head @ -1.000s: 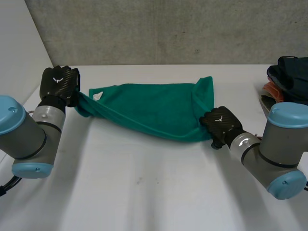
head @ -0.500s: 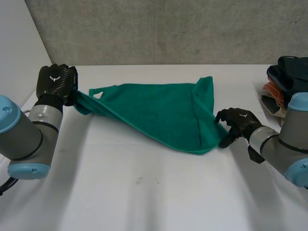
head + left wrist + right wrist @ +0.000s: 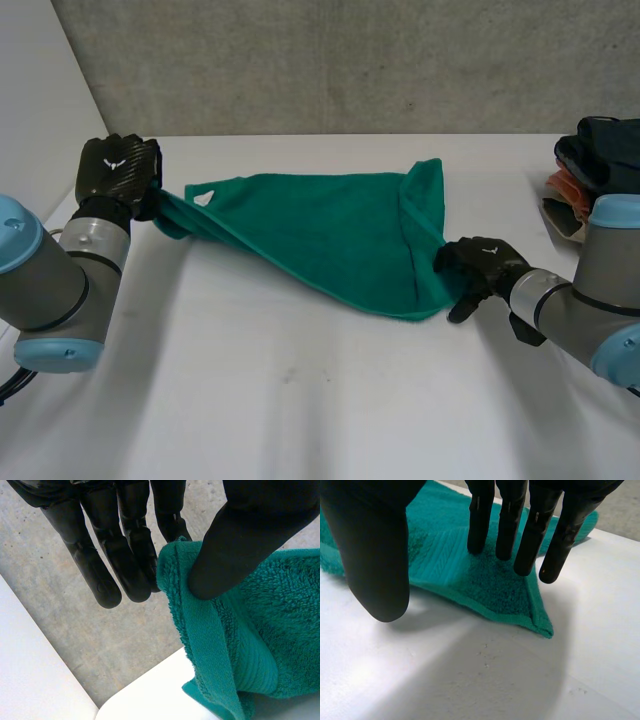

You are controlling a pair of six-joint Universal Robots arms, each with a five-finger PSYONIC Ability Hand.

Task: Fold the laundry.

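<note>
The green towel (image 3: 330, 225) is seen stretched across the white table (image 3: 300, 400), its left corner pinched between the thumb and fingers of the left hand (image 3: 120, 168). At the near right corner, the right hand (image 3: 478, 265) is held loose, fingers (image 3: 510, 520) straight over the cloth, thumb apart, nothing gripped. A pile of clothes (image 3: 600, 165) is spotted at the table's right edge.

One green towel (image 3: 330, 235): one corner between left thumb and fingers, another at right fingertips. One white label (image 3: 205, 192) on it, near left fingers. Two black hands: left hand (image 3: 118, 170), right hand (image 3: 480, 265). Two arms: left arm (image 3: 50, 290), right arm (image 3: 590, 310). One white table (image 3: 300, 400). One pile of clothes (image 3: 595, 165), well apart from right fingers; number of pieces unclear.
</note>
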